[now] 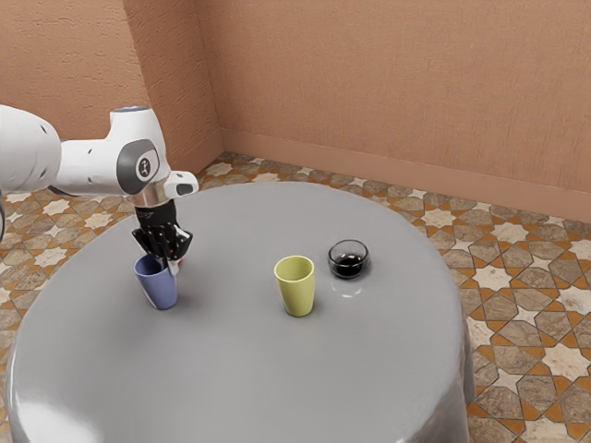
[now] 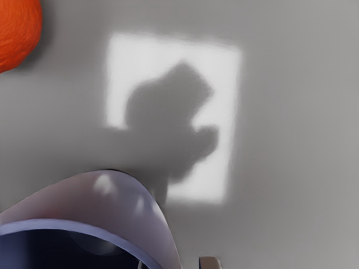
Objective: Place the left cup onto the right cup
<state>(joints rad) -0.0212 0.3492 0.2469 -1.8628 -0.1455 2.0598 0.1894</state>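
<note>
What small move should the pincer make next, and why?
Likely a short, straight lift as a grip test. The pincer sits at the rim of the blue tapered cup, which stands on the grey round table; the yellow-green tapered cup stands apart, toward the exterior view's right.

Just looking at the arm (image 1: 55,161) here: comes in from the exterior view's left, white and chunky, stretched out pretty much level. Bends hard at the wrist (image 1: 138,166), right by the grey joint cap, and drops straight down from there. Ends in the black gripper (image 1: 162,247), pointed downward with a slight lean, hanging low in the exterior view's left half. Can't really make out how tight that's set, honestly, way too dark and bunched up from this side.
</note>
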